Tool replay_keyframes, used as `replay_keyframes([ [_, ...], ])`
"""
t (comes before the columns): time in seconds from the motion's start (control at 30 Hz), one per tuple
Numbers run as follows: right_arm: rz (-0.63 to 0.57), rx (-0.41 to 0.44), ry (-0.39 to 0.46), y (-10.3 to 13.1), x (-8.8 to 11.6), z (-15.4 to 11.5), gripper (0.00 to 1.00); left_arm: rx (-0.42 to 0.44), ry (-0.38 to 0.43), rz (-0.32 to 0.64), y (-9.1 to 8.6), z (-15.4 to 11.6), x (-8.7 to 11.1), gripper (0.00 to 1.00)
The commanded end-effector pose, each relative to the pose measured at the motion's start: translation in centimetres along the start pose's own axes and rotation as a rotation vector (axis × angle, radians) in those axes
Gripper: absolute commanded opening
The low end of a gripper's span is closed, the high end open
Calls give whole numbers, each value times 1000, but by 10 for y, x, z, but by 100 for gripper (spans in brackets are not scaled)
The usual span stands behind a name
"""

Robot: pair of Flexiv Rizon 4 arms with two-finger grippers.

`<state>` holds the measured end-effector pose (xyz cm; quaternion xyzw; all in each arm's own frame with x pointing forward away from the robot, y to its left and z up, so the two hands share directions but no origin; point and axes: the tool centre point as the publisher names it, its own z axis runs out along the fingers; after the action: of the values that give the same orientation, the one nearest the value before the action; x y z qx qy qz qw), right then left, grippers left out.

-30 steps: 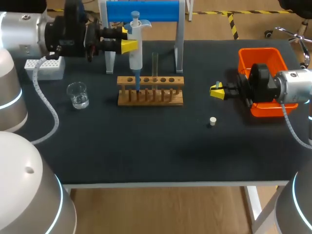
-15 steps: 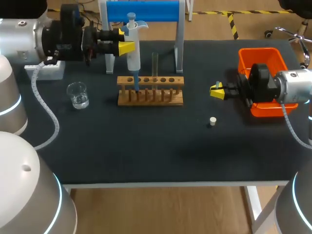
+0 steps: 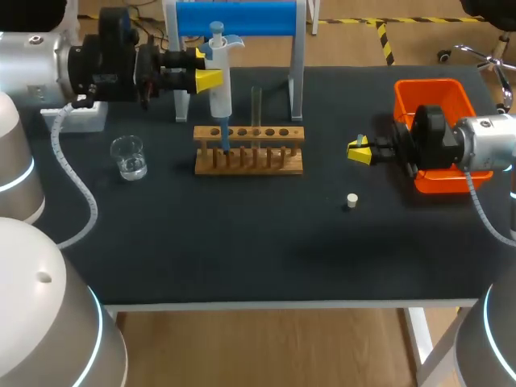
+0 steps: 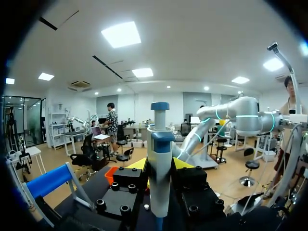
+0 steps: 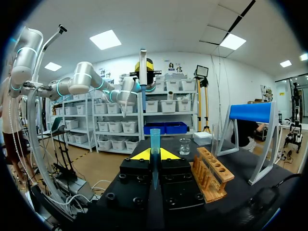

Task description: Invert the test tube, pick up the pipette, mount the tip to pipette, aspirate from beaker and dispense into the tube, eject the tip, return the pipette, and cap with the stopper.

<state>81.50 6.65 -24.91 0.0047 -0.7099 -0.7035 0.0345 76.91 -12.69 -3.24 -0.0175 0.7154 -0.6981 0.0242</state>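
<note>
From above: grips pipette [image 3: 219, 81] upright in left claw [image 3: 207, 68], at rack's [image 3: 248, 161] left end; pinches tip [image 3: 360, 142] in right claw [image 3: 359, 151], beside bin [image 3: 431, 97]. Left wrist: clamps pipette from both sides. Right wrist: holds tip upright, rack just ahead.

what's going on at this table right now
The left tool is shut on the pipette, holding it upright over the wooden rack, where a test tube stands. The right tool, in front of the orange bin, grips a blue pipette tip. The beaker and the white stopper sit untouched on the table.
</note>
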Motion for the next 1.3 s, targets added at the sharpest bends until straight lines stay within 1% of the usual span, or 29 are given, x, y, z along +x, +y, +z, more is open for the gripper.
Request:
replay_keyframes([
  [0.03,0,1,2,0,0,-1,0,2,-2,1,0,0,1,0],
  [0.43,0,1,2,0,0,-1,0,2,-2,1,0,0,1,0],
  [0.53,-11,27,-7,2,-3,12,0,2,-2,1,0,0,1,0],
  [0.73,-16,34,-11,0,-2,38,0,2,-2,1,0,0,1,0],
  [0.97,-32,36,-26,-5,9,77,0,2,-2,1,0,0,1,0],
  [1.07,-11,19,-55,-9,12,91,0,2,-2,1,0,0,1,0],
  [1.13,-10,34,-64,-12,15,101,0,2,-2,1,0,0,1,0],
  [1.3,-10,26,-99,-15,26,123,0,2,-2,1,0,0,1,0],
])
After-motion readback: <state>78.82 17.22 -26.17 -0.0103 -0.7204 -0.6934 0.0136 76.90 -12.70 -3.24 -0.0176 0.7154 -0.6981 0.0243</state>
